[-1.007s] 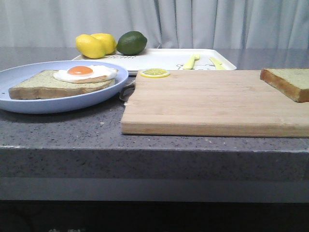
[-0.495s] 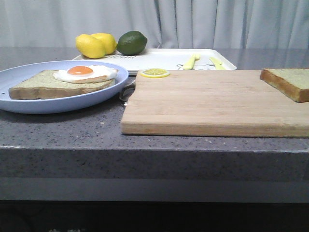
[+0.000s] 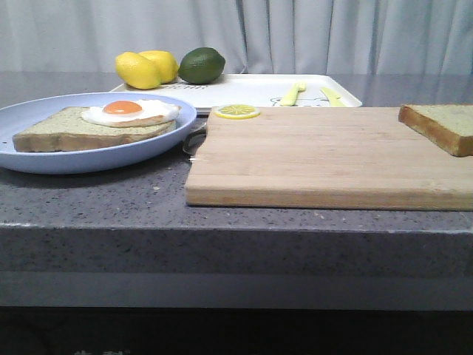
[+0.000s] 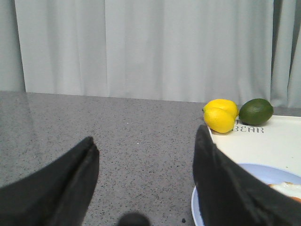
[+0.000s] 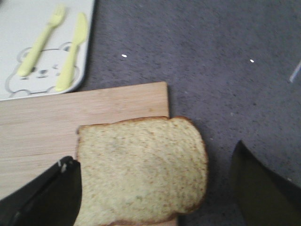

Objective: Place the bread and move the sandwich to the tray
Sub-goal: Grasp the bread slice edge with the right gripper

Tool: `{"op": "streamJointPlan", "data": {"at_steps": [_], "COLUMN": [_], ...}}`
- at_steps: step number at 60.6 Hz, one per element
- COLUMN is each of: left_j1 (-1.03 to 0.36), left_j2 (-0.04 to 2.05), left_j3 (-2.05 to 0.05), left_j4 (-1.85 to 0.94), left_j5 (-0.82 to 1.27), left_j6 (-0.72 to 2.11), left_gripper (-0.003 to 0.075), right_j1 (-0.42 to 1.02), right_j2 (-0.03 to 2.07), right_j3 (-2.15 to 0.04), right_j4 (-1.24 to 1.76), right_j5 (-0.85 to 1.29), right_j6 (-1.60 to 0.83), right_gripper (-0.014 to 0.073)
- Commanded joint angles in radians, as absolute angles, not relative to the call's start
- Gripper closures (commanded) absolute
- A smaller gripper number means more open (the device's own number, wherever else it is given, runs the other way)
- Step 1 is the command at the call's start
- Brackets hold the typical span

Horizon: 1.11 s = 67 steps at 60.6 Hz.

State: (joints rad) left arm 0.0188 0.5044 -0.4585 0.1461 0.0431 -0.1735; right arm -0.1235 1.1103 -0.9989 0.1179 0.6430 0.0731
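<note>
A loose bread (image 3: 443, 126) slice lies on the far right corner of the wooden cutting board (image 3: 318, 155). In the right wrist view my right gripper (image 5: 155, 153) is open above this bread (image 5: 141, 169), one finger on each side, not touching it. The pale blue plate (image 3: 44, 161) at the left holds one bread slice (image 3: 81, 129) with the fried egg (image 3: 129, 111) on top. My left gripper (image 4: 146, 136) is open and empty over bare counter beside the plate (image 4: 268, 174). The white tray (image 3: 251, 89) stands at the back. Neither gripper shows in the front view.
Two lemons (image 3: 144, 69) and an avocado (image 3: 201, 65) sit at the tray's back left corner. A yellow fork (image 3: 292, 94) and knife (image 3: 331, 96) lie on its right part. A lemon slice (image 3: 237, 112) rests on the board's back left corner. A curtain hangs behind.
</note>
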Motion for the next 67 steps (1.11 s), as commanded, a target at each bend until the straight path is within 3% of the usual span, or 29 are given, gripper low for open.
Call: {"op": "streamJointPlan", "data": {"at_steps": [1, 22, 35, 50, 53, 56, 67], "left_j1": [0.012, 0.012, 0.012, 0.012, 0.012, 0.012, 0.012], "left_j2": [0.514, 0.514, 0.516, 0.516, 0.516, 0.516, 0.516], "left_j3": [-0.489, -0.489, -0.489, -0.489, -0.489, -0.489, -0.489], "left_j4": [0.138, 0.138, 0.138, 0.138, 0.138, 0.138, 0.138], "left_j5": [-0.042, -0.032, -0.021, -0.021, -0.021, -0.021, -0.021], "left_j6": [-0.177, -0.177, -0.177, -0.177, -0.177, -0.177, -0.177], "left_gripper": [0.0301, 0.0292, 0.016, 0.0145, 0.0145, 0.0145, 0.0158], "right_j1": [-0.18, -0.234, -0.24, -0.265, -0.267, -0.267, -0.267], "right_j2": [1.169, 1.438, 1.525, 1.587, 1.595, 1.599, 1.593], "right_j3": [-1.074, -1.223, -1.241, -1.241, -1.241, -1.241, -1.242], "right_j4": [0.109, 0.163, 0.314, 0.414, 0.44, 0.451, 0.456], "right_j5": [0.633, 0.794, 0.812, 0.84, 0.848, 0.853, 0.861], "right_j6": [0.08, -0.018, -0.153, -0.231, -0.245, -0.248, -0.247], "right_gripper": [-0.0048, -0.0048, -0.0048, -0.0036, 0.0018, 0.0128, 0.0656]}}
